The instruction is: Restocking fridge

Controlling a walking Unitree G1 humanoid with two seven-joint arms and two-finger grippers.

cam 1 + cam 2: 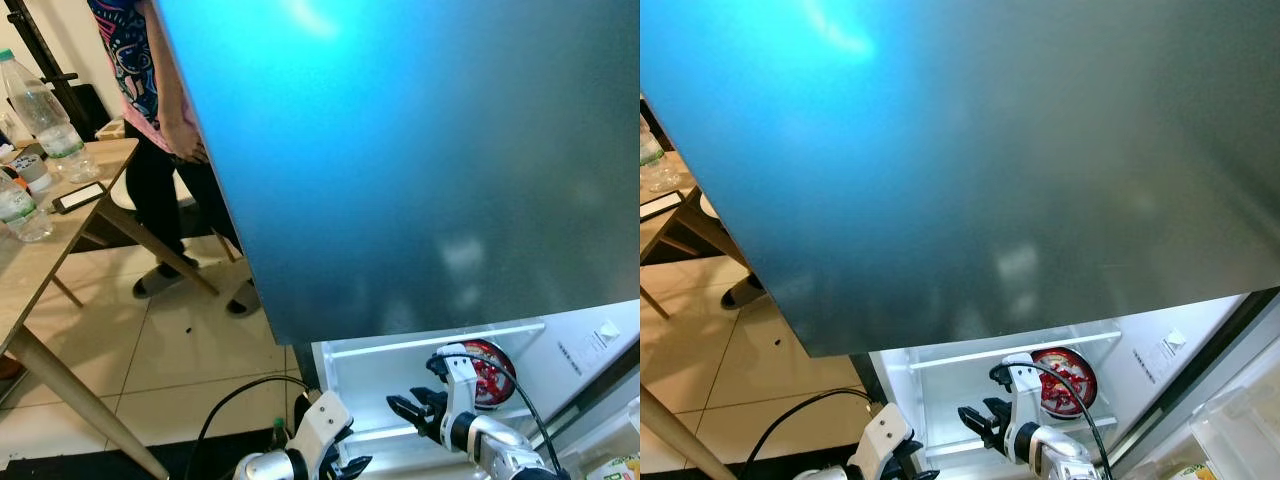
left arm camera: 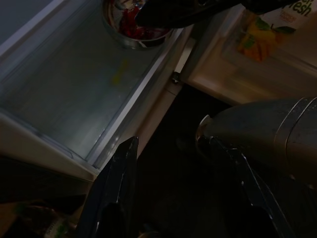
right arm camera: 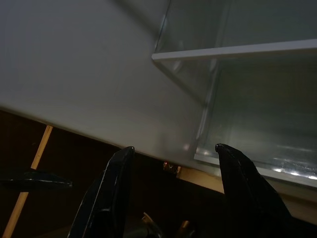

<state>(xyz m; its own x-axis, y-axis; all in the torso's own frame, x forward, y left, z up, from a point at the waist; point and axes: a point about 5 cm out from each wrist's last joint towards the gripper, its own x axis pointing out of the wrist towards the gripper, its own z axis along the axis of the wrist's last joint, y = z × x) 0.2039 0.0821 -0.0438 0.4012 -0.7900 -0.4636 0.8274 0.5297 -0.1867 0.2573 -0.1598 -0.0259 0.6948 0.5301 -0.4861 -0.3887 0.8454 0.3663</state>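
Note:
The fridge's blue-grey upper door (image 1: 400, 150) is shut and spans most of the eye views. Below it the lit compartment (image 1: 380, 375) holds a round red-filled bowl (image 1: 490, 375) at its right end, seen also as the bowl (image 2: 133, 25) in the left wrist view. My right gripper (image 1: 415, 408) is open, just left of the bowl, with nothing between its fingers (image 3: 114, 193) and a glass shelf (image 3: 233, 49) ahead. My left gripper (image 1: 350, 465) hangs lower, in front of the compartment, open and empty (image 2: 171, 144).
A juice carton (image 2: 267, 25) sits in the open lower door's rack at the far right. A person (image 1: 150, 90) stands at the upper door's left edge, beside a wooden table (image 1: 40, 260) with water bottles (image 1: 45, 110) and a phone (image 1: 80, 197). A black cable (image 1: 230, 400) loops over the tiled floor.

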